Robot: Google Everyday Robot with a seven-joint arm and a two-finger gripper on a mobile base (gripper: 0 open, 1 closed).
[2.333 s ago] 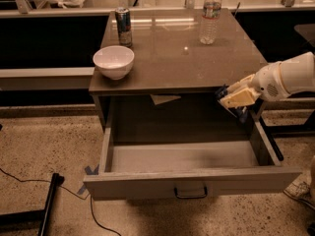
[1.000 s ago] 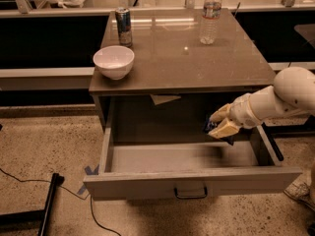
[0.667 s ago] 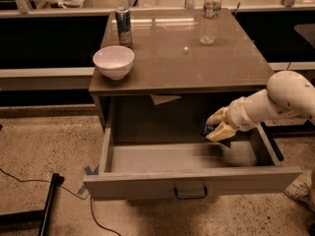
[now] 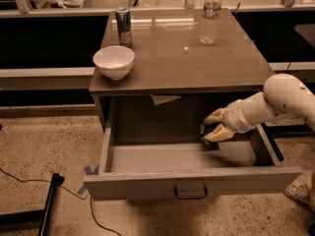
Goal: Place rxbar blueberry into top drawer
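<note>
The top drawer (image 4: pixel 192 183) of the table is pulled fully open, its front panel with a small dark handle (image 4: pixel 191 194) facing me. My gripper (image 4: pixel 210 128) reaches in from the right on a white arm and sits inside the drawer over its back right part. It is opening around the rxbar blueberry (image 4: pixel 208 138), a small dark bar that shows between and just below the fingertips, close above the drawer floor.
On the tabletop (image 4: pixel 197 63) stand a white bowl (image 4: pixel 113 61) at the front left, a can (image 4: pixel 123 26) behind it and a water bottle (image 4: pixel 210 14) at the back right. A black stand leg (image 4: pixel 48 200) and cable lie on the floor at left.
My gripper has moved down and to the left, from beside the table's right edge into the open drawer, carrying the bar with it. Nothing else moved.
</note>
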